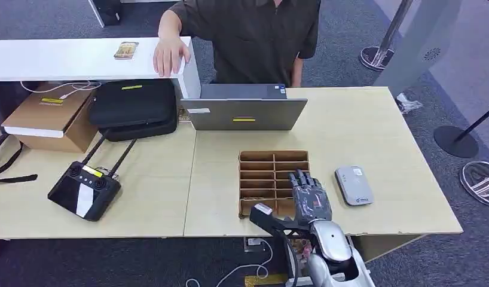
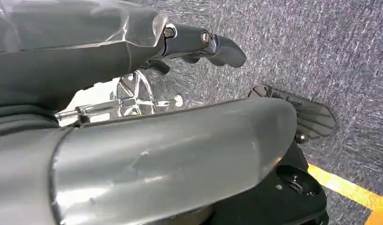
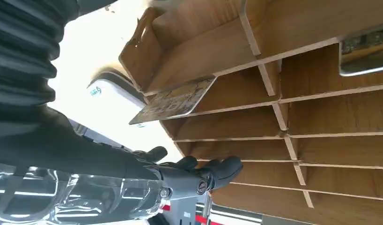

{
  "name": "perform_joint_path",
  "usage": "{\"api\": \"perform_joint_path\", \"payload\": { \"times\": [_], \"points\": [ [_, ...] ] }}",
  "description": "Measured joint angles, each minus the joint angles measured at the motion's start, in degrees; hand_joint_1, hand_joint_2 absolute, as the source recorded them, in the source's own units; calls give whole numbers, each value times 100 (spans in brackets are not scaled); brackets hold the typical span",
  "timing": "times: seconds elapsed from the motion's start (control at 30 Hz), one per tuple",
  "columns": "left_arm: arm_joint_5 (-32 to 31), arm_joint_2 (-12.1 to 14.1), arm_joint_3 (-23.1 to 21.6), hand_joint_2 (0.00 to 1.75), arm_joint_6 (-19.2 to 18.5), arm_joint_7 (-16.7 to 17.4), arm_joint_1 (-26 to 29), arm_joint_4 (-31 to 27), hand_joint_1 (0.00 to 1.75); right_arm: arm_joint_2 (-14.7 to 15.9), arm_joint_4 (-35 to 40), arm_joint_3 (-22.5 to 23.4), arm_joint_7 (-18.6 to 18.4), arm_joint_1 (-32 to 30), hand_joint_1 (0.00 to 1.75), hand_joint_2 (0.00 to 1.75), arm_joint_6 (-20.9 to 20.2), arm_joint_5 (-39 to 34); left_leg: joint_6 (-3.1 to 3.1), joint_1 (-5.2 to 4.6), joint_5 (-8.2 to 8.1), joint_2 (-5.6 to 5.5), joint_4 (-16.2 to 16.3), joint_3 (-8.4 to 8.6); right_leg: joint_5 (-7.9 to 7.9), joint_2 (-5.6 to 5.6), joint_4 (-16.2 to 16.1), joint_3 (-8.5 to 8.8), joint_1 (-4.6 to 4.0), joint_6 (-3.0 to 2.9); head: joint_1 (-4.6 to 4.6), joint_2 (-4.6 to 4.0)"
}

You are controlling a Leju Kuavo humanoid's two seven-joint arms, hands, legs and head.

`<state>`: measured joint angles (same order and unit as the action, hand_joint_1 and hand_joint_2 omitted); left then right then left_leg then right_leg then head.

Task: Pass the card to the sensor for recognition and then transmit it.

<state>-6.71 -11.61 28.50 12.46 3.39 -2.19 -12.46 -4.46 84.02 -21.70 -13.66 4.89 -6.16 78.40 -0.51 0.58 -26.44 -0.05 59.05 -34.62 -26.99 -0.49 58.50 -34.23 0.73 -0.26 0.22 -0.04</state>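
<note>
A wooden slotted card box [image 1: 257, 162] stands near the table's front edge. My right hand [image 1: 311, 200] hovers over its right-hand slots with fingers [image 3: 199, 174] stretched out and apart, holding nothing. In the right wrist view a patterned card [image 3: 175, 101] leans tilted in one slot of the box [image 3: 283, 126], apart from my fingers. A second card [image 3: 365, 56] sits in another slot. The grey-white sensor [image 1: 353, 185] lies flat on the table just right of the box, and its white body [image 3: 110, 96] shows beyond the box. My left hand [image 2: 203, 44] hangs over the carpet, empty.
A person stands behind the table with a hand [image 1: 169, 55] on a white counter [image 1: 63, 60], where another card [image 1: 126, 50] lies. A grey laptop [image 1: 245, 110], a black case [image 1: 134, 107], a cardboard box [image 1: 48, 119] and a black controller [image 1: 83, 190] occupy the table's back and left.
</note>
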Motion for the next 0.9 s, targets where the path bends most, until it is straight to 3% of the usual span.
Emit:
{"api": "perform_joint_path", "payload": {
  "times": [0.57,0.9],
  "points": [
    [-15,2,0,0,-11,-101,9,0,0,308,649,254,-127,-424,0,175,144,339,0,0,0,0,0,0,0,1,-2,-1,0,0,0,0],
    [-59,7,0,0,-9,-96,9,0,0,343,765,321,-116,-541,0,175,175,302,0,0,0,0,0,1,0,1,-2,-1,0,0,0,0]
  ]
}}
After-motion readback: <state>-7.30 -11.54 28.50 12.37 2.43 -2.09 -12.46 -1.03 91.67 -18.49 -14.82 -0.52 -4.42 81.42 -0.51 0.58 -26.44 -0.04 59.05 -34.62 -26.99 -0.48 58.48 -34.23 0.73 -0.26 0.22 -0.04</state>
